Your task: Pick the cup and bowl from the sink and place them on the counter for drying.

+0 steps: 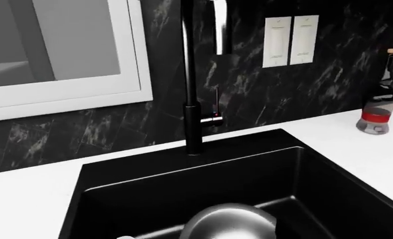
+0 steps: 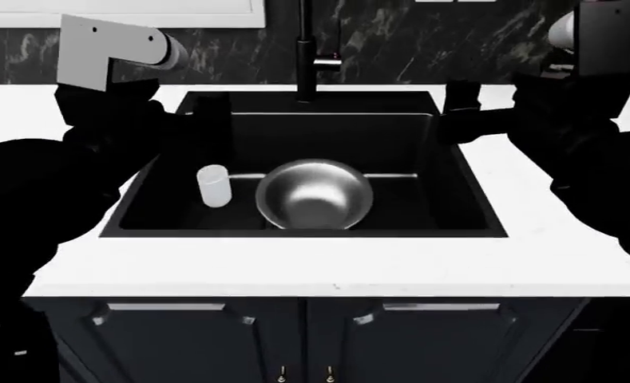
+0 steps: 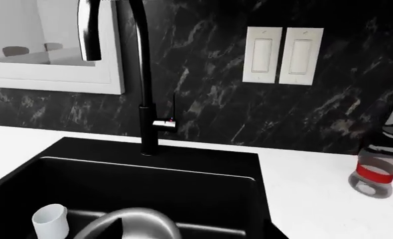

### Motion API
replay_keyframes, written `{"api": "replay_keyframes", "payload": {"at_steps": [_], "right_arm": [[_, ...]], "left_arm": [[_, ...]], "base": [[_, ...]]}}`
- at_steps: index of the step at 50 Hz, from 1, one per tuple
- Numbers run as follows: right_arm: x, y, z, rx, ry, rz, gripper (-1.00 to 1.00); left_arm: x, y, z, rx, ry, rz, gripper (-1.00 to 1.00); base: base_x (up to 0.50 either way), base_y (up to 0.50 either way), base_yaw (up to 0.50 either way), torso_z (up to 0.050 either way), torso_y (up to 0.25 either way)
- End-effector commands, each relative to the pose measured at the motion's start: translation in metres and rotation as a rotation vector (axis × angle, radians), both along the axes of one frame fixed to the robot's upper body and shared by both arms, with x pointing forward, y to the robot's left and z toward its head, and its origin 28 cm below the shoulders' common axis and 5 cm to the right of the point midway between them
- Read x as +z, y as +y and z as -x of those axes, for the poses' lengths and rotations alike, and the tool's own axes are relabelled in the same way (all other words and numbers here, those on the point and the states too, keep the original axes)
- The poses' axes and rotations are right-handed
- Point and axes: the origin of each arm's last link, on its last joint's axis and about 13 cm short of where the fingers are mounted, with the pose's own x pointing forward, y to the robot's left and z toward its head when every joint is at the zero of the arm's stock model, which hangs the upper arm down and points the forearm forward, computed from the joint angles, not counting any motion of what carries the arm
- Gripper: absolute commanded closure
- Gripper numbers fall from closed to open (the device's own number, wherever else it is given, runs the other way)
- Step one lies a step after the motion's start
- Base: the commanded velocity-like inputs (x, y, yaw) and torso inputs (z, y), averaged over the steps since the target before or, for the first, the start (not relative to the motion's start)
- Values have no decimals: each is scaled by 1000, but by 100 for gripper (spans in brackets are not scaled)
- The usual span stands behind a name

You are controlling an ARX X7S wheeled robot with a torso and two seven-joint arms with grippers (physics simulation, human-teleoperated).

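The white cup (image 2: 213,186) stands upright in the black sink (image 2: 426,199), just left of the steel bowl (image 2: 315,194), which sits open side up. My left gripper (image 2: 210,120) hovers over the sink's back left corner, above and behind the cup. My right gripper (image 2: 461,108) hovers over the sink's back right corner. Both are black against the black basin, so I cannot tell how their jaws stand. The left wrist view shows the bowl (image 1: 229,221). The right wrist view shows the cup (image 3: 50,220) and the bowl (image 3: 126,224). The white counter (image 2: 293,267) surrounds the sink.
A tall black faucet (image 2: 306,48) rises behind the sink's middle. A red-labelled bottle (image 3: 375,159) stands on the counter to the right of the sink, near the black marbled wall. Two wall switches (image 3: 283,55) and a white-framed window (image 1: 63,59) are on the wall.
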Motion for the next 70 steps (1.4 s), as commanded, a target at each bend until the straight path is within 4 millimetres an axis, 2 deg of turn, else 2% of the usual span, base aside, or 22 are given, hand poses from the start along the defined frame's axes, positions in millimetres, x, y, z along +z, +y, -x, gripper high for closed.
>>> {"api": "replay_keyframes", "payload": {"at_steps": [1, 11, 14, 18, 34, 52, 59, 67, 70], "right_arm": [[1, -4, 3, -24, 21, 32, -100], [-1, -5, 4, -35, 12, 33, -100], [-8, -5, 3, -41, 28, 49, -100], [-4, -6, 5, -48, 16, 43, -100], [-7, -7, 5, -31, 23, 35, -100], [-13, -7, 6, -15, 44, 19, -100], [-25, -2, 5, 64, 219, -1, -100], [-72, 16, 3, 218, 574, 65, -100], [-80, 18, -2, 229, 634, 31, -100]], "left_arm": [[-11, 2, -4, -3, 38, 3, -100], [-16, 2, -5, -7, 55, 2, -100], [-18, 2, -5, -9, 66, -6, -100], [-19, 1, -6, -13, 70, -9, -100], [-15, 2, -4, -17, 77, -24, -100], [-21, 2, -4, -20, 98, -31, -100], [-28, 3, -1, -25, 129, -32, -100], [-42, 2, 6, -23, 147, -42, -100], [-43, 3, 7, -20, 145, -35, -100]], "base": [[500, 156, 0, 0, 0], [488, 210, 0, 0, 0], [475, 94, 0, 0, 0], [474, 0, 0, 0, 4], [494, 0, 0, 0, 1], [209, 0, 0, 0, 1], [0, 0, 0, 0, 0], [0, 0, 0, 0, 0], [0, 0, 0, 0, 0]]}}
